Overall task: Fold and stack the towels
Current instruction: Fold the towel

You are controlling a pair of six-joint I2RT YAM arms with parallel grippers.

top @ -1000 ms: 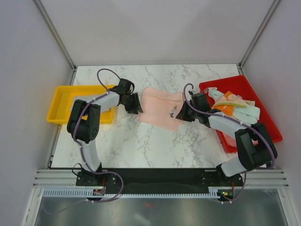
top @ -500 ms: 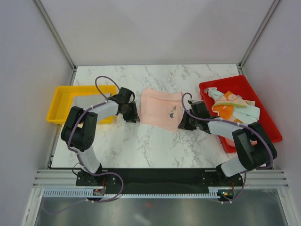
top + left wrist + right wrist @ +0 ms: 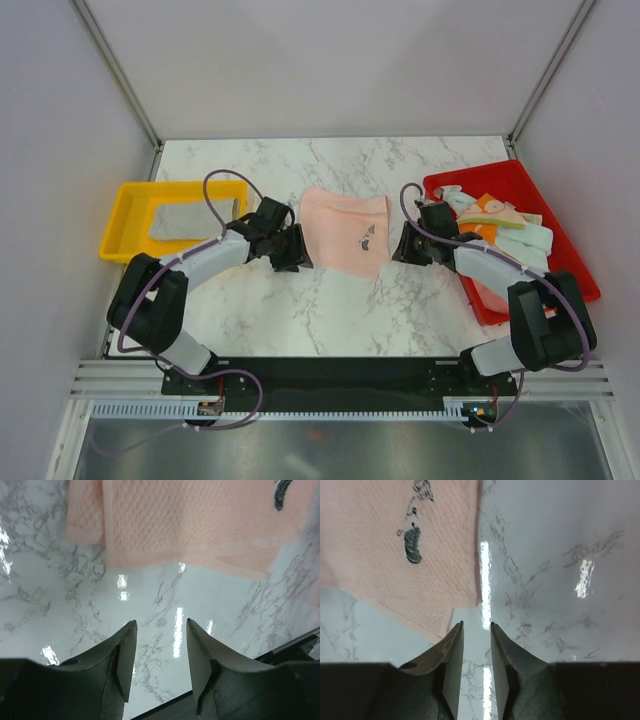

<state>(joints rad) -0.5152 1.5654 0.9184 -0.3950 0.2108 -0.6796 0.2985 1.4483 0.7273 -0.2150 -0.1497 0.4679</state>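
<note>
The left hand (image 3: 159,625) and right hand (image 3: 476,625) have released the pale pink towel (image 3: 345,230) and sit spread beside it

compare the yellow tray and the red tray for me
The yellow tray sits at the table's left edge, the red tray at its right. The yellow tray holds one flat greyish towel; the red tray holds a jumbled pile of towels. Both are shallow rectangular trays.

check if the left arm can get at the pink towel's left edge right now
Probably yes. The left end effector is open and empty, close to the edge of the pink towel, with only bare table between them. Nothing seems to block it.
</note>
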